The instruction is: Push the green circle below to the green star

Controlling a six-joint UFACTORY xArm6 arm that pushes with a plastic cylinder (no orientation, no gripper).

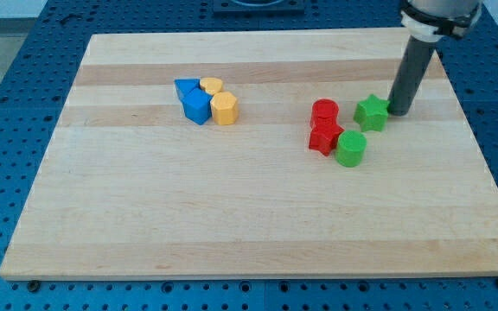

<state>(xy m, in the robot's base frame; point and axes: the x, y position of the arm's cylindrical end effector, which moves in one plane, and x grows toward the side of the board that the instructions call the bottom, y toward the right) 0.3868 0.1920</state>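
Tool: straight dark rod with no jaws, holding nothing; my tip (399, 111) rests on the worktop (232, 225) just beside the green star (372, 112), at the star's 3 o'clock, touching or nearly touching it, which of the two I cannot tell. Green star: upper right quarter of the worktop, upright. Green circle (350, 148): at the star's 7 o'clock, near it but apart from it, with its left side just beside the lower red block. Red blocks, two: an upper red cylinder (324, 111) at the star's 9 o'clock, and a lower red block (324, 137) of a lobed, star-like outline directly at the cylinder's 6 o'clock, the two touching. Second cluster, well apart toward the view's left: a blue block (187, 88) of angular shape at the back, a blue block (198, 107) of pointed shape in front of it, a yellow block (212, 85) of rounded, heart-like outline at the rear right, and a yellow hexagonal block (224, 109) at its 6 o'clock; all four packed close together. Worktop: pale wooden board set on a blue perforated base (24, 52).
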